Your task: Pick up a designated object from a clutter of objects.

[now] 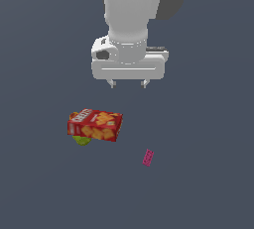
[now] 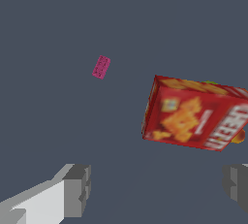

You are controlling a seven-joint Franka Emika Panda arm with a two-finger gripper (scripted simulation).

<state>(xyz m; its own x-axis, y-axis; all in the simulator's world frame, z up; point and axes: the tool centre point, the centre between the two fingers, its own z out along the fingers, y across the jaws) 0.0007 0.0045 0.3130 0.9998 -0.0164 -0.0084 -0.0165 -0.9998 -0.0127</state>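
A tiny magenta-pink studded brick (image 1: 148, 157) lies flat on the dark grey floor, alone, toward the exterior view's right of the cracker box. It also shows in the wrist view (image 2: 101, 67). My gripper (image 1: 128, 83) hangs high above the floor, open and empty, above and between the box and the brick. In the wrist view its fingers (image 2: 77, 189) stand wide apart with nothing between them. The red cracker box (image 1: 95, 125) lies tilted on the green lumpy item (image 1: 82, 140), which peeks out under its corner.
The cracker box (image 2: 196, 113) fills much of the wrist view, with a sliver of green (image 2: 210, 83) behind it and a small yellow-orange item (image 2: 238, 137) at its edge. Dark grey floor (image 1: 198, 188) surrounds everything.
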